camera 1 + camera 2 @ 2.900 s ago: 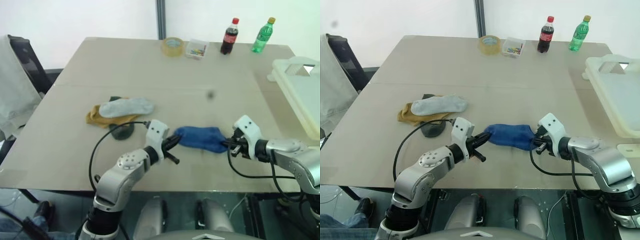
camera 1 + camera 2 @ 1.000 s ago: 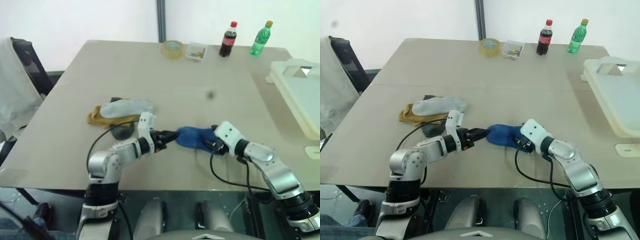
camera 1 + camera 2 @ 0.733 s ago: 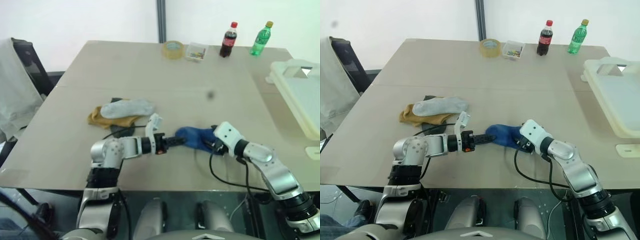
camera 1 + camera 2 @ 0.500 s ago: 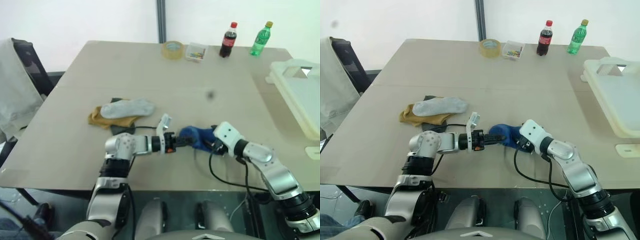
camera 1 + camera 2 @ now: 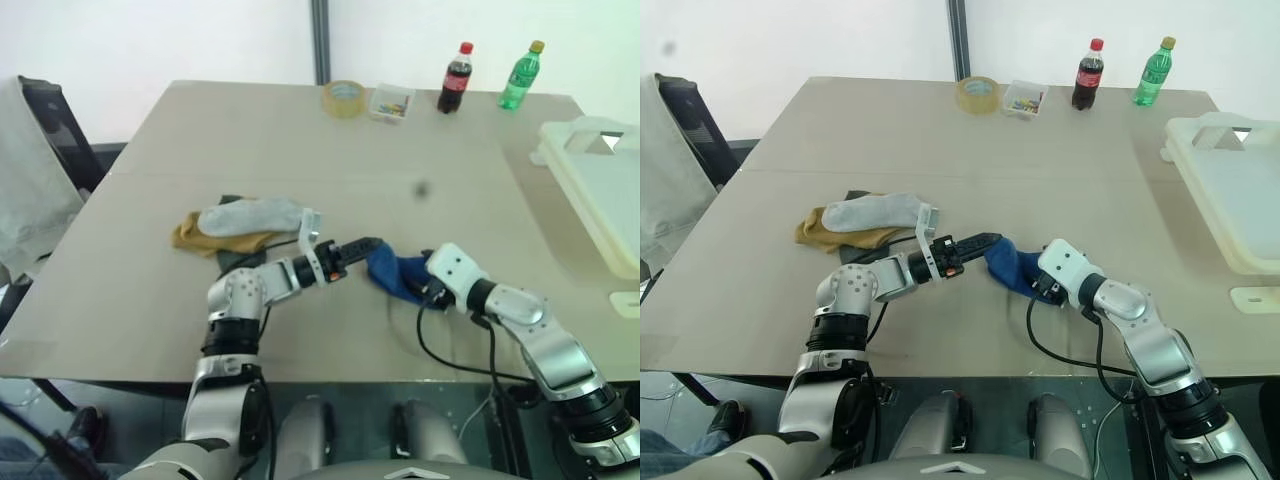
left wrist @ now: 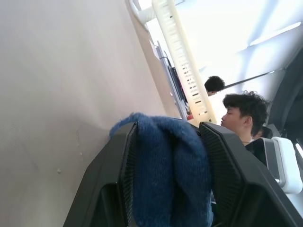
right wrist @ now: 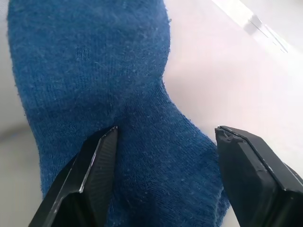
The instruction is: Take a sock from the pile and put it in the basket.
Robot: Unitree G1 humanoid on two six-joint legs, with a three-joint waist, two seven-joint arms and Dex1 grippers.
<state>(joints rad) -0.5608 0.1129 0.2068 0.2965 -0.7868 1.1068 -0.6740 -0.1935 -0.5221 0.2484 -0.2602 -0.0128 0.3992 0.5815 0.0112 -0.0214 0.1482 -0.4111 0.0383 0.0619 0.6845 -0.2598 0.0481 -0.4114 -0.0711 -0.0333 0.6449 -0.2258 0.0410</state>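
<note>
The royal-blue sock (image 5: 392, 273) is near the front edge of the table (image 5: 300, 140), a little right of the middle, and it is stretched between the two grippers. The left gripper (image 5: 366, 244) is clamped on the sock's left end, with the blue fabric filling the gap between its two black fingers (image 6: 118, 175). The right gripper (image 5: 428, 291) is at the sock's right end; its fingers (image 7: 97, 165) stand apart, with the sock lying between them. The pile (image 5: 240, 225), with a light grey sock on a mustard-yellow one, lies to the left, a bit farther away. The basket (image 5: 600, 190) stands at the table's right edge, well apart from the sock.
</note>
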